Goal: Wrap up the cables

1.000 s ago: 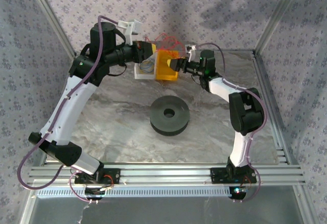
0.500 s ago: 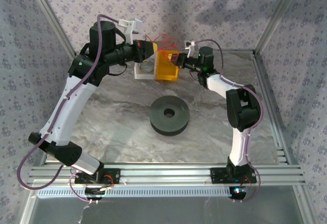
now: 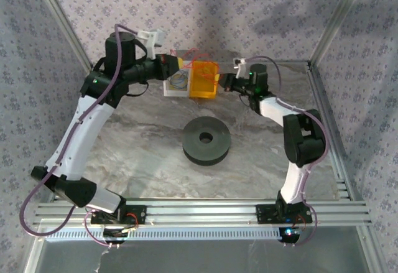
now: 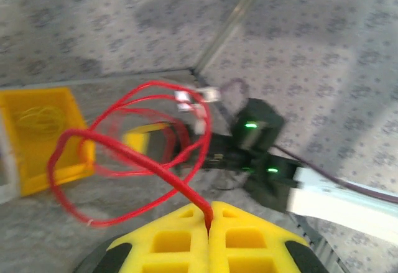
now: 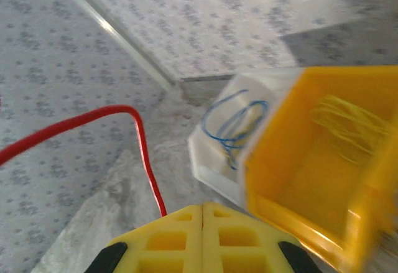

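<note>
The red cable hangs in loose loops in front of my left gripper, whose yellow fingers are shut on one end of it. From above, those thin red loops hover over the bins at the back, between my left gripper and my right gripper. In the right wrist view my right gripper is shut. A red cable strand drops behind its left finger rather than into the seam, so I cannot tell whether it is pinched.
A yellow bin with yellow wire and a white bin with blue wire loops stand at the back. A black spool lies mid-table. Metal frame posts and patterned walls close in the back and sides.
My right gripper has closed and shifted slightly right beside the yellow bin. My left gripper has drawn back to the left with the red cable still in it.
</note>
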{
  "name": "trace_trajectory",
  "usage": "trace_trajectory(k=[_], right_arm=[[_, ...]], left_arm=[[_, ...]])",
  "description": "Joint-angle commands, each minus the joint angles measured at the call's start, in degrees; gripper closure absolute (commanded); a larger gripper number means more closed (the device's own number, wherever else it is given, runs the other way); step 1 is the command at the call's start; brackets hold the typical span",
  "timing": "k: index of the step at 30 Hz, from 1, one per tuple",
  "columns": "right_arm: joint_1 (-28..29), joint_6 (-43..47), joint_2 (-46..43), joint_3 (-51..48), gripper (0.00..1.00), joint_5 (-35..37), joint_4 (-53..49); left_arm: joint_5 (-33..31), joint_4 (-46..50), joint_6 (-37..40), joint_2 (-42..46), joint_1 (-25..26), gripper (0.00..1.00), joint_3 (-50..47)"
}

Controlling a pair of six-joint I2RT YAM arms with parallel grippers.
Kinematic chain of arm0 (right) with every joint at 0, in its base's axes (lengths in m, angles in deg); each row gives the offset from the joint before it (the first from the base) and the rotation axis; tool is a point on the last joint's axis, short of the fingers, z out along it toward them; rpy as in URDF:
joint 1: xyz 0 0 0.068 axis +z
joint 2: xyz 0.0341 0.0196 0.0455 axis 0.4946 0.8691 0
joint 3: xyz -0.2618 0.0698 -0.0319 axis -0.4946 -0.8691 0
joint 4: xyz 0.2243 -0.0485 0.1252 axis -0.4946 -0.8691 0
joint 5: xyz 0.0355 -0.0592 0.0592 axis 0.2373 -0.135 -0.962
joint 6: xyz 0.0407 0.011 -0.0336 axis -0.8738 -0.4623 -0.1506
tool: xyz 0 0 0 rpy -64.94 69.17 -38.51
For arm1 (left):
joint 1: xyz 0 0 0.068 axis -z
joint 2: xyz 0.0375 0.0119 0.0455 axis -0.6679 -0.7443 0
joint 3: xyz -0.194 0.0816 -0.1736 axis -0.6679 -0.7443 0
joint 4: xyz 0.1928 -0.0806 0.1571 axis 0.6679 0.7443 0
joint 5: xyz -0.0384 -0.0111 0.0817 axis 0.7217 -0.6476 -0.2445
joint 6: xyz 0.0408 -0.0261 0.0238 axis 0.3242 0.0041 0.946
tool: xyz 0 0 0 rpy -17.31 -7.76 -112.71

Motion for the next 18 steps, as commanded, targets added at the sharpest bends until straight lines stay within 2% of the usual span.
trace_trajectory(k=[1,5,10,13,18], right_arm=[[-6.0,4.4,-9.1,-5.3,1.0,4.8,-6.8],[-14.5,7.6,-18.3,-11.0,1.0,8.1,-14.4],[-27.6,9.7,-28.0,-16.0,1.0,8.3,-23.0],[-35.4,8.3,-32.4,-18.8,1.0,6.5,-24.4],[-46.5,4.7,-38.4,-23.0,1.0,1.6,-25.3]], left_arm=[[1.1,-4.3,-1.7,4.1,-7.0,1.0,-6.3],[2.3,-6.4,-2.6,7.2,-16.0,1.0,-15.1],[4.5,-8.9,-3.4,8.8,-28.5,1.0,-22.7],[6.3,-9.8,-4.5,8.1,-35.9,1.0,-24.9],[6.1,-9.0,-4.1,6.1,-43.1,1.0,-24.2]])
